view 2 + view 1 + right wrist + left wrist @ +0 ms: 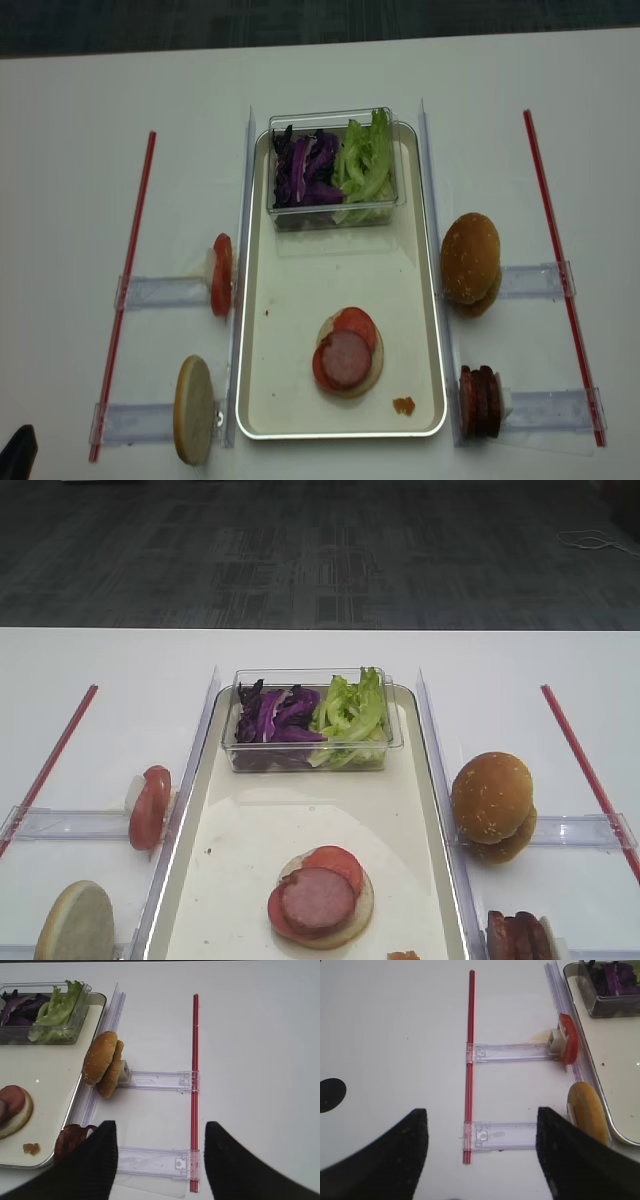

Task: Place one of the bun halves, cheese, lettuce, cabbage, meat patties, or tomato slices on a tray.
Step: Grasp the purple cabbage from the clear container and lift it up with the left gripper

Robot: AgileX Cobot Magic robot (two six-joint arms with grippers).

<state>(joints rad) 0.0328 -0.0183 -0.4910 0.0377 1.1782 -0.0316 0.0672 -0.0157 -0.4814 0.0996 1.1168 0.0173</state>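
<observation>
The cream tray [300, 825] lies in the middle. On it a pale bun half [358, 918] carries tomato slices [337, 861] and a meat patty [317, 900]. Left of the tray, upright tomato slices [150, 807] and a bun half [75, 922] stand on clear holders. On the right are domed bun halves [492, 800] and meat patties [518, 938]. Cabbage [275, 718] and lettuce [352, 712] fill a clear tub. My left gripper [482, 1117] hangs open over the left holder, with the bun half [587, 1117] beside it. My right gripper [161, 1132] is open over the right holder, empty.
The clear tub [310, 755] stands at the tray's far end. Red strips [55, 750] [585, 765] run along both outer sides, joined to clear holder rails [70, 823]. A small brown crumb [403, 405] lies on the tray's near right corner.
</observation>
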